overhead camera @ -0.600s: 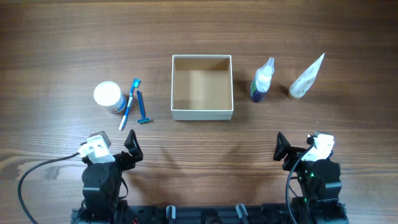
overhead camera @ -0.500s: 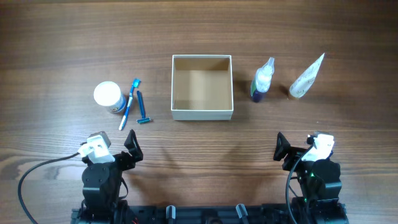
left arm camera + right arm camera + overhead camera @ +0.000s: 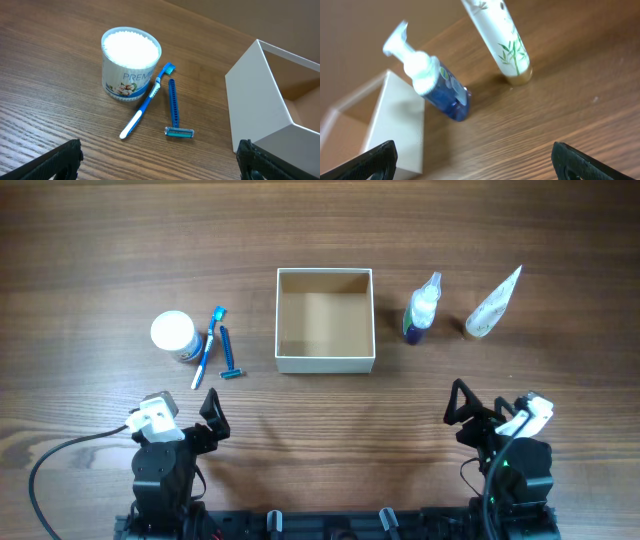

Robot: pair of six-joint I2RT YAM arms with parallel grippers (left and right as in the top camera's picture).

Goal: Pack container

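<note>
- Sitting at the middle of the brown wood-grain bench (image 3: 100, 240), the square, shallow container (image 3: 324, 363) with thin white walls and a tan cardboard inside stands open-topped, with nothing in it.
- The left wrist view cuts the container off at the right edge. Only a near corner, one white wall and a slice of the tan inside show there.
- The right wrist view has it blurred at the lower left, cropped by the frame.
- Left of the container, and apart from it, stands a round white jar (image 3: 131, 62) with a flower print. Its lettering reads "PREM" before the rest is hidden.
- A blue-and-white toothbrush (image 3: 145, 102) lies against the jar and leaves that lettering uncovered.
- A blue disposable razor (image 3: 173, 107) lies just beside the toothbrush, with its head toward the arms. Whether the two touch is hard to make out.
- Right of the container stands a dark blue bottle (image 3: 432, 82) with a white pump head.
- Farther right, a white tube (image 3: 500, 42) printed with green leaves stands on its tan cap. Its upper end is cut off in the right wrist view.
- The left tool (image 3: 159, 162) shows only as black fingertips (image 3: 60, 160) in the bottom corners. They are spread wide and hold nothing.
- The right tool (image 3: 477, 162) is likewise spread wide and empty, with its tips cropped at the lower edge.
- Seen from overhead, each arm's white camera housing hides part of its tool.
</note>
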